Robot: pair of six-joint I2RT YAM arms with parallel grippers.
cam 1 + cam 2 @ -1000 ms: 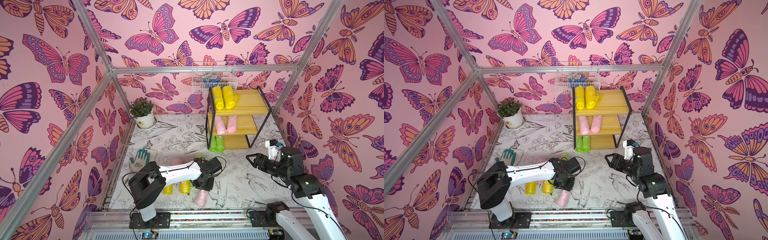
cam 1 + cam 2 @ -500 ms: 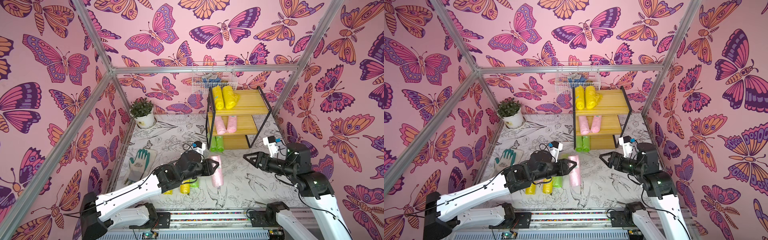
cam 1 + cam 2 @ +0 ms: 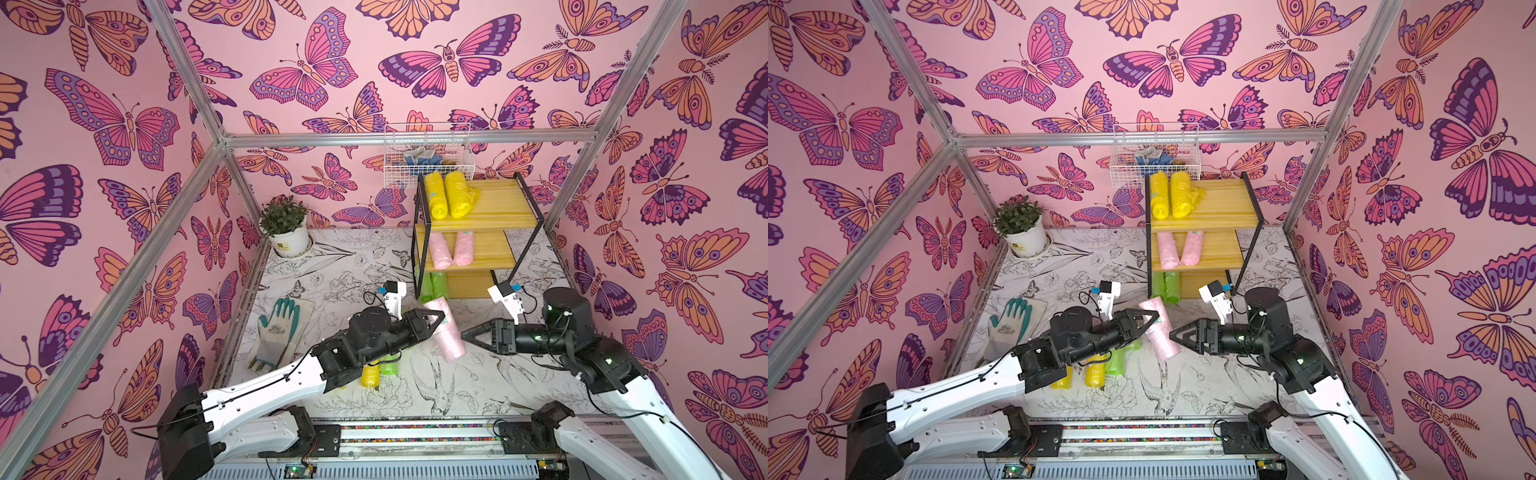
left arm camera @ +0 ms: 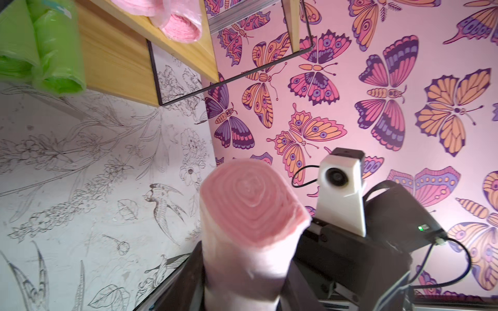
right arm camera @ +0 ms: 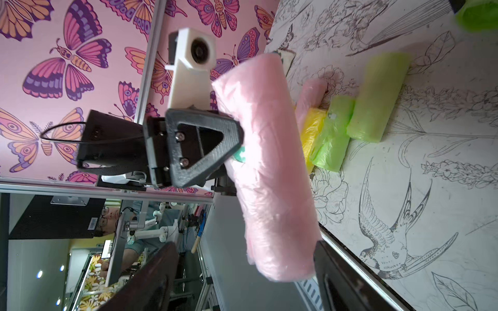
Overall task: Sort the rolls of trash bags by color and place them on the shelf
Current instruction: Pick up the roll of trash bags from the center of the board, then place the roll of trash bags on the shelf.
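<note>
pink roll (image 3: pixel 451 337) clamped in left tool (image 3: pixel 440 320), aloft

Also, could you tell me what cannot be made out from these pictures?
Loose rolls, both top views: the left arm covers part of the pile.
Wire basket contents, both top views: too small, behind mesh.
Green rolls on the shelf, both top views: far ends under the tier above.
Right gripper, right wrist view: fingers blurred and cut by the edge; contact with pink roll unclear.
</note>
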